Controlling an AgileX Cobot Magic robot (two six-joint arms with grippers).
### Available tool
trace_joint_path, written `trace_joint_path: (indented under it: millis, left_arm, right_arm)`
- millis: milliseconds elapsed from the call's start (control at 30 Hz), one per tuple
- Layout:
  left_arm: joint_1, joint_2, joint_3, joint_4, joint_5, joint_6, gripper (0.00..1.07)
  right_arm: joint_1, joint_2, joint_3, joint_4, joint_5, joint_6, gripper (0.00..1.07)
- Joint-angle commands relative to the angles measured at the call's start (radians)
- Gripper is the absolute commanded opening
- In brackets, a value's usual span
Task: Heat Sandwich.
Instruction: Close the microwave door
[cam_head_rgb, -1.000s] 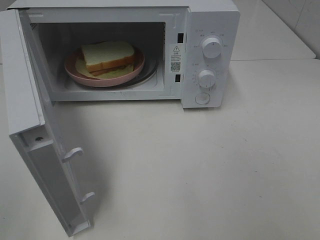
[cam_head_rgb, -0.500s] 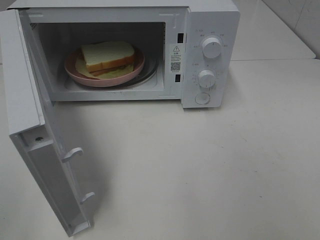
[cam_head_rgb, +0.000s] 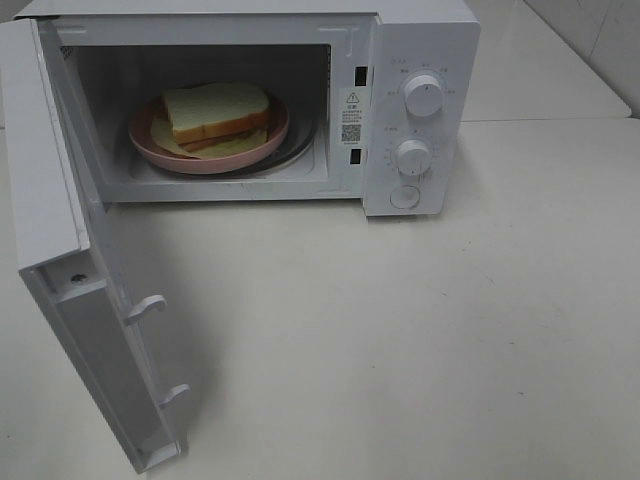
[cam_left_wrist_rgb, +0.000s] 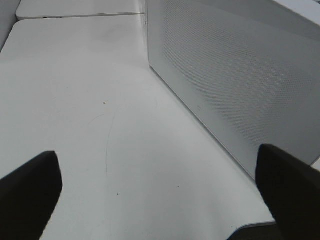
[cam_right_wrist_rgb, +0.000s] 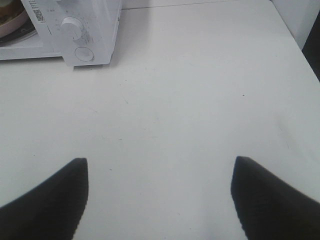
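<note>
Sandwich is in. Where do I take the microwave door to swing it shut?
Take the door at its free near edge, by the latch hooks, coming from its outer face with the left gripper. It stands wide open, hinged left of the cavity, so that edge likely gives most leverage.

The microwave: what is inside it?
A sandwich lies on a pink plate, which sits on the turntable. The sandwich covers the plate's middle, and the plate hides most of the turntable.

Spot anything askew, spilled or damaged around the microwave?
Nothing spilled or damaged. The sandwich sits on the pink plate inside the microwave, a yellow slice poking out under the bread. Plate sits left of centre on the glass turntable. The door is wide open.
</note>
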Motion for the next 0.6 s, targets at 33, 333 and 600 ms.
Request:
trace_joint_path:
  millis: [33, 333, 600]
  left_arm:
    - [0.002, -0.015, 0.002, -0.008, -0.009, -0.001, 0.98]
    - [0.002, -0.015, 0.002, -0.008, -0.009, -0.001, 0.98]
    - [0.002, -0.004, -0.004, -0.013, -0.017, -0.001, 0.98]
  right_arm:
    - [-0.009, -0.027, 0.001, 0.006, -0.007, -0.001, 0.76]
    - [-0.009, -0.027, 0.001, 0.006, -0.007, -0.001, 0.76]
    - [-0.009, -0.027, 0.001, 0.006, -0.007, -0.001, 0.76]
